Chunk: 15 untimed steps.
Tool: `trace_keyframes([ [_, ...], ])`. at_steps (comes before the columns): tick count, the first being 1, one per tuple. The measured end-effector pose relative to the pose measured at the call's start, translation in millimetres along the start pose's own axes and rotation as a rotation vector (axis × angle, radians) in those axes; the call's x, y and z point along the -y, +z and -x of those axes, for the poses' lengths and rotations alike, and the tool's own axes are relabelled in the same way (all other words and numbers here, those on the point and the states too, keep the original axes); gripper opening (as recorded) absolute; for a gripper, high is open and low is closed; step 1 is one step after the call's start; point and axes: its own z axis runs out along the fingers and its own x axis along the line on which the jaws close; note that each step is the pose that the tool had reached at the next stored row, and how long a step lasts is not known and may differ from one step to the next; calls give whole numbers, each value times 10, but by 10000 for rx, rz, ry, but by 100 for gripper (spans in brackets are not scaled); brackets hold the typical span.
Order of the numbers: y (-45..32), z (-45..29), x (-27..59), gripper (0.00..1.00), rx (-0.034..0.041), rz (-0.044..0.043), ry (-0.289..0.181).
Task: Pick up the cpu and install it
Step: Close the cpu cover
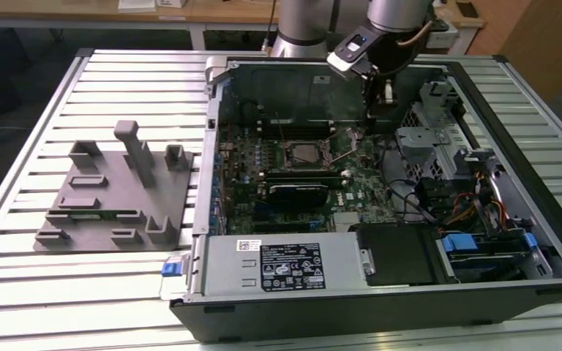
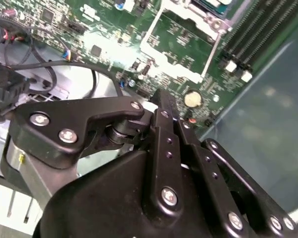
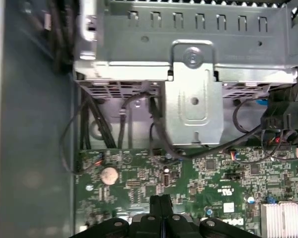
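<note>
The cpu point(image 1: 304, 153) is a small silvery square lying in the socket in the middle of the green motherboard point(image 1: 359, 183), inside the open computer case. My gripper point(image 1: 369, 101) hangs over the far part of the board, to the exterior view's right of the socket and apart from the cpu. In both wrist views its black fingers point(image 3: 161, 202) point(image 2: 164, 106) are pressed together with nothing between them, just above the board near a round coin battery point(image 3: 109, 174). The socket's open metal frame point(image 2: 181, 37) lies beyond the fingertips.
A metal drive cage point(image 3: 193, 94) and black cables point(image 3: 154, 129) stand close beside the gripper. The grey power-supply box point(image 1: 281, 267) lies at the case's near side. A grey fixture plate point(image 1: 115, 194) with upright blocks sits on the slatted table point(image 1: 27, 278) at the exterior view's left.
</note>
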Motion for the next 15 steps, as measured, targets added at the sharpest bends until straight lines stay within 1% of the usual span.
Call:
trace_keyframes([
  [3, 60, 56, 0, 11, -8, -1, 14],
  [5, 98, 75, 0, 11, -9, -2, 22],
  [8, 143, 74, 1, 11, -9, -12, 26],
  [10, 176, 72, 2, 11, -8, -34, 23],
  [15, 228, 63, 4, 11, -11, -76, 21],
])
